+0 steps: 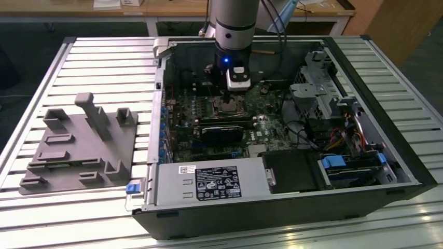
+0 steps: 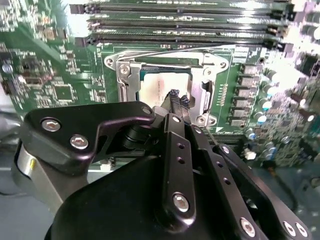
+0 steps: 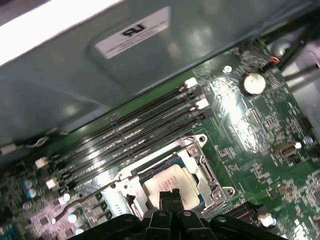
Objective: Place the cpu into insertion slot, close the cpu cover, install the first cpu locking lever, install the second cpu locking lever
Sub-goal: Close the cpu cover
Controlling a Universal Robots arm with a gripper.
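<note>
Currently, my stock of the scene, item by item.

Hand point(image 2: 176, 100): lowered inside the open computer case point(image 1: 277, 212). Its two black fingers are drawn together at the tips, and I see nothing clamped between them. In both wrist views the tips sit right at the socket.

Cpu point(image 2: 159, 89): seated flat in the insertion slot point(image 2: 165, 66), directly under the hand's fingertips. Its silvery top shows through the cut-out. I cannot tell whether the tips touch it.

Cpu cover point(image 2: 204, 87): a silvery frame lying down around the cpu on all sides, just beneath the hand.

Lever point(image 2: 190, 50): a thin metal rod along the socket edge beyond the fingertips, on the memory-slot side. I cannot tell whether it is latched.

Memory slots point(image 2: 180, 22): long dark rows just past the lever, further from the hand.

Motherboard point(image 2: 55, 75): green, spreading out around the socket on every side of the hand.

Graphics card point(image 1: 221, 135): black, near the hand, on the nearer side of the socket in the exterior view.

Power supply box point(image 1: 211, 181): grey with a white label, beyond the card from the hand.

Grey fixture point(image 1: 76, 150): on the slatted worktop point(image 1: 104, 62), outside the case and well apart from the hand, toward the exterior view's left.
</note>
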